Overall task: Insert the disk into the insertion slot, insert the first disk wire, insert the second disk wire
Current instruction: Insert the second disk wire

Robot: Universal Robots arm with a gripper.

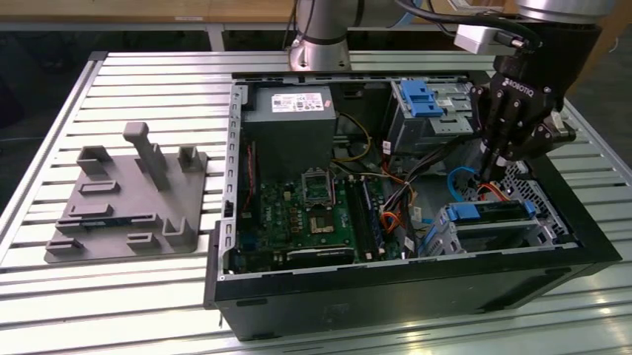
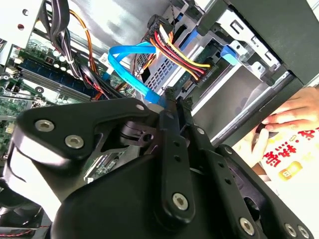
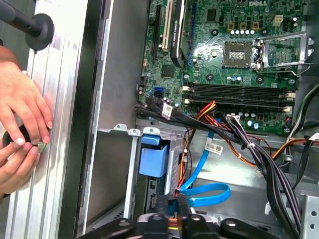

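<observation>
The disk (image 1: 493, 213), framed by its blue caddy (image 1: 456, 214), sits inside the silver insertion slot (image 1: 508, 238) at the case's corner on the exterior view's right. A bundle of red, yellow and black wires (image 2: 185, 56) is plugged into the disk's end. My gripper (image 1: 491, 176) hangs just above that end, fingers pointing down. In both wrist views the gripper (image 2: 172, 97) (image 3: 172, 203) is shut on the end of a flat blue wire (image 2: 130, 67) (image 3: 208, 192), which loops away over the case floor. The caddy's blue handle (image 3: 153, 159) lies close beside the fingertips.
The open computer case (image 1: 395, 296) holds a motherboard (image 1: 306, 214), a power supply (image 1: 288, 111) and a taller bay with a blue tab (image 1: 419, 100). Black cable bundles (image 3: 249, 149) cross nearby. A person's hands (image 3: 20, 119) rest outside the case wall. A grey fixture (image 1: 129, 200) lies on the table.
</observation>
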